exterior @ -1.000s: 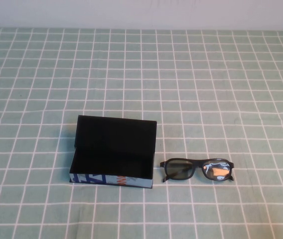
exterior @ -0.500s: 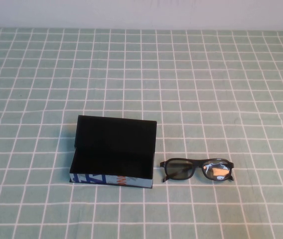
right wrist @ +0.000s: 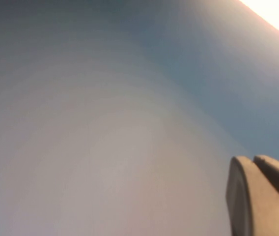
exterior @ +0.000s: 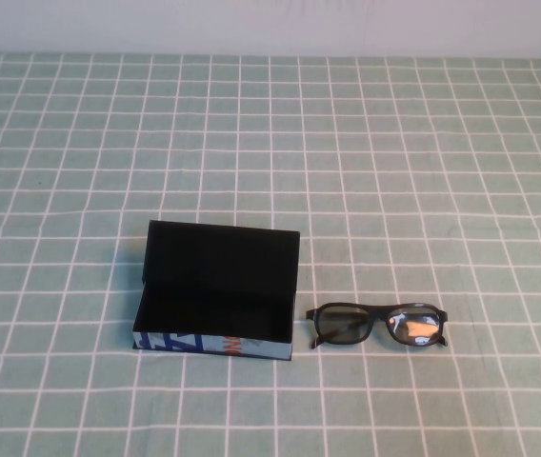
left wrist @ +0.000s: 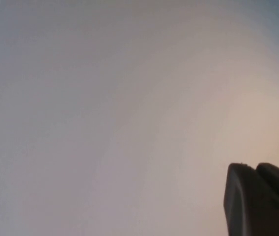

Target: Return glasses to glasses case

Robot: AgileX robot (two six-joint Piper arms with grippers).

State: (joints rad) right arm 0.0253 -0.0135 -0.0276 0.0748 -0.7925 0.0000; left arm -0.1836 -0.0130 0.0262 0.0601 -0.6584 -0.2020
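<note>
Rectangular black glasses case [exterior: 215, 295] sits on the table [exterior: 394, 162], which is covered by a green cloth with a white grid. Lid open, hinged at the far edge and leaning back. Interior black all over; inner walls and floor merge and cannot be told apart. Front side shows a blue-and-white pattern with a small orange mark, seen at a steep angle, so the pattern is hard to read.

Black thick-framed plastic glasses [exterior: 378, 326] lie on the table just beside the case, on the robot's right, not touching it. Lenses dark and reflective; the one farther from the case carries an orange-white glare. Temples mostly hidden behind the frame; whether folded cannot be told.

Neither arm appears in the high view.

Left hand [left wrist: 261, 200]: only a dark rounded piece shows at the frame edge in the left wrist view, cut off, against a blank pale background. Cannot tell if spread or pressed together.

Right hand [right wrist: 262, 195]: the same partial sliver, greyish, in the right wrist view against a blurred blue-grey background. State cannot be told.
</note>
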